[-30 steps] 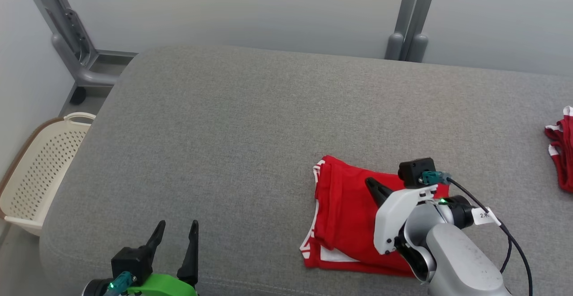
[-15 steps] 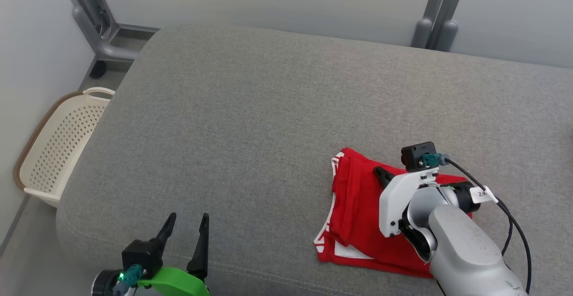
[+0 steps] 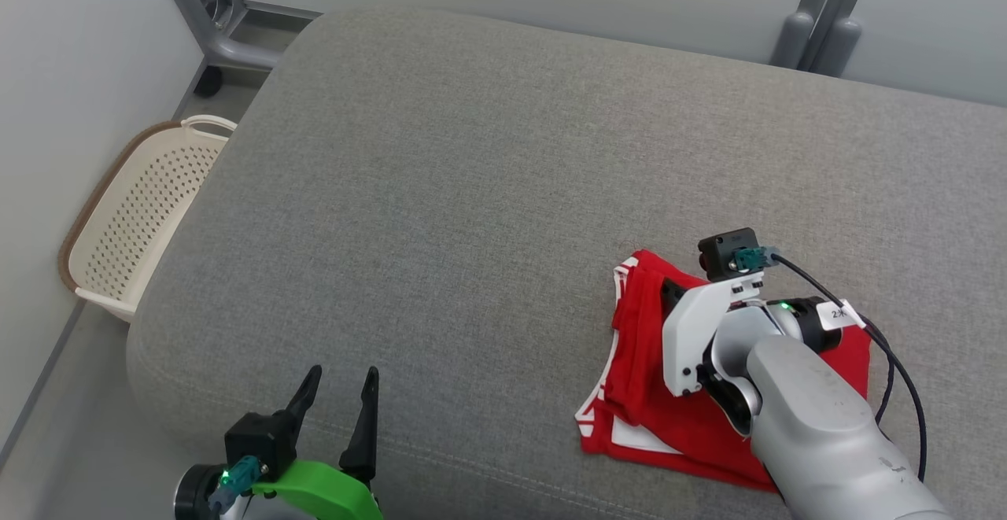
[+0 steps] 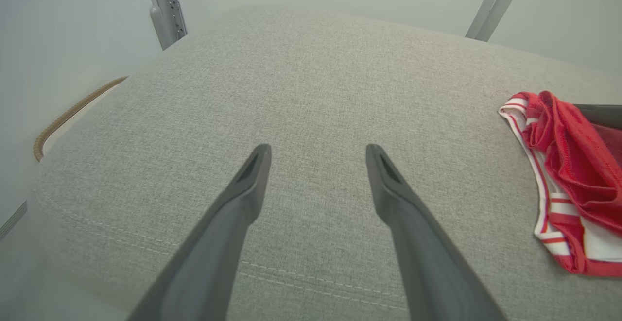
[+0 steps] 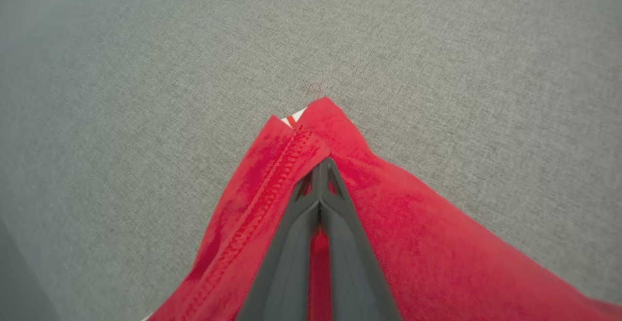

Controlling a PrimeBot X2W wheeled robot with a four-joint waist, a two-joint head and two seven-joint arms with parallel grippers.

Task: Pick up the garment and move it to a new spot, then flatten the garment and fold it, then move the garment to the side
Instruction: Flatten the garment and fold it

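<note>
Garment: a red garment (image 3: 637,363) with white-and-red striped trim lies folded on the grey cushion (image 3: 472,150), close to its front edge and right of the middle. The trim shows along its left side.

Garment, seen from the left wrist: bunched red layers over the striped band (image 4: 573,165), well to the right of that arm's fingers.

Right gripper: its two dark fingers are pressed tight together (image 3: 669,293), tips down on the top of the garment near its far left corner. From the right wrist the closed tips (image 5: 320,163) sit just behind a stitched red seam. Whether any fabric is pinched between them I cannot tell.

Right arm: the pale forearm lies across the right part of the garment and hides it there. A black cable (image 3: 897,363) loops off the wrist.

Left gripper: fingers spread wide with nothing between them (image 3: 343,374), over the bare cushion near its front left corner, well apart from the garment. The left wrist view shows plain grey fabric between the tips (image 4: 318,148).

Basket: a cream perforated basket (image 3: 134,213) stands on the floor just beside the cushion's left edge.

Frame: grey metal posts (image 3: 818,24) rise behind the cushion's far edge.
</note>
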